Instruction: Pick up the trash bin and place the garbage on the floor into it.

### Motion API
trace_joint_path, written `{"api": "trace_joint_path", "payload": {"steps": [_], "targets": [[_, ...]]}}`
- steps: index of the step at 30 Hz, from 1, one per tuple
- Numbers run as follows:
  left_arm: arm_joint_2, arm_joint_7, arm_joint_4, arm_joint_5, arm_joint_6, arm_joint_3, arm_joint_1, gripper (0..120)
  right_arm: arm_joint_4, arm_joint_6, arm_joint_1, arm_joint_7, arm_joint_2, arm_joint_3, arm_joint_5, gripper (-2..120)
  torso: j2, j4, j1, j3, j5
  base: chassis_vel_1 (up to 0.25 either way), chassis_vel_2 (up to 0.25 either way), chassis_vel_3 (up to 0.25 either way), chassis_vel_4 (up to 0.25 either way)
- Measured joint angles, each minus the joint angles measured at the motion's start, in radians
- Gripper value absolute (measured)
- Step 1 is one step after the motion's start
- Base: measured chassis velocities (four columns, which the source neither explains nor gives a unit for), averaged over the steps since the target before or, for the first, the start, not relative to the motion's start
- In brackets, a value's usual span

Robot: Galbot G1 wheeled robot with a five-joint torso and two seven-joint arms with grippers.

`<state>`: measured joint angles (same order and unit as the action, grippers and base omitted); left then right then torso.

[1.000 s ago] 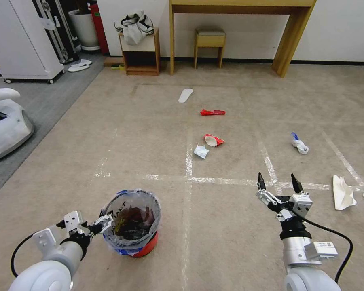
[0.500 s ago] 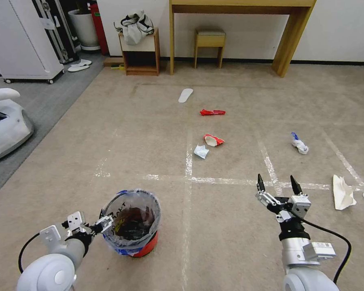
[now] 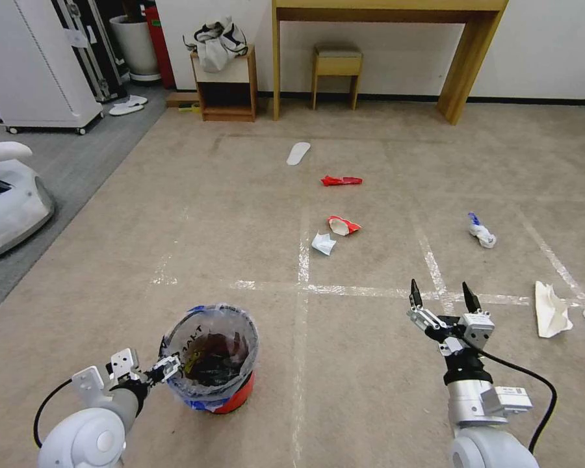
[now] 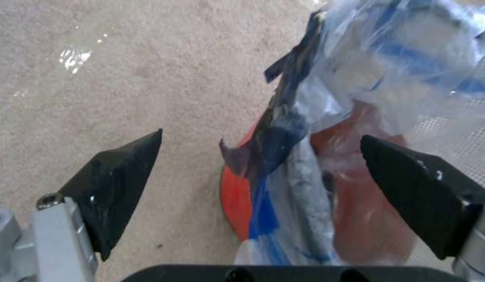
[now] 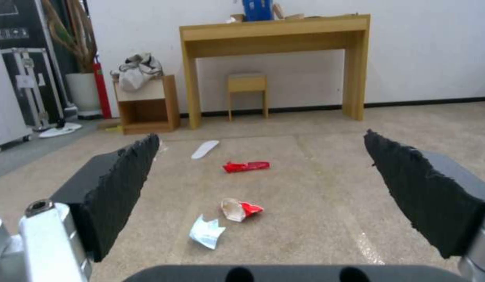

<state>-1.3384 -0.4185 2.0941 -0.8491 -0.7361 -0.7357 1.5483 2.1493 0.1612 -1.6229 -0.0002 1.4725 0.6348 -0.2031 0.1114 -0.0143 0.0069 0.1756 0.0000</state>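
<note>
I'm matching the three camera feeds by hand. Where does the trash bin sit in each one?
Head view: the trash bin stands on the floor low and left of centre, the left gripper at its rim.
Left wrist view: its bagged rim lies between the open fingers.
Right wrist view: not in it.
Shared landmark: the blue-edged bag.

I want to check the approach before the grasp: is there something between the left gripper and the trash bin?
Nothing visible. The left gripper is open at the trash bin's rim, its fingers apart around the plastic-lined edge, with only bare floor beside it. The right gripper hangs open over the floor.
</note>
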Motion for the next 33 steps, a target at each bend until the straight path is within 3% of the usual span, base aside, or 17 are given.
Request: {"api": "trace_joint_path", "payload": {"steps": [22, 33], "targets": [[-0.034, 0.006, -0.084, 0.057, 0.001, 0.023, -0.008, 100, -0.006, 0.015, 0.003, -0.002, -0.001, -0.004, -0.006, 100, 0.0, 0.0, 0.0, 0.0, 0.0, 0.0, 0.0, 0.0, 0.0], [-0.045, 0.007, -0.087, 0.069, 0.001, 0.04, -0.011, 100, -0.007, 0.02, 0.006, -0.002, -0.004, -0.002, -0.007, 100, 0.0, 0.0, 0.0, 0.0, 0.0, 0.0, 0.0, 0.0, 0.0]]}}
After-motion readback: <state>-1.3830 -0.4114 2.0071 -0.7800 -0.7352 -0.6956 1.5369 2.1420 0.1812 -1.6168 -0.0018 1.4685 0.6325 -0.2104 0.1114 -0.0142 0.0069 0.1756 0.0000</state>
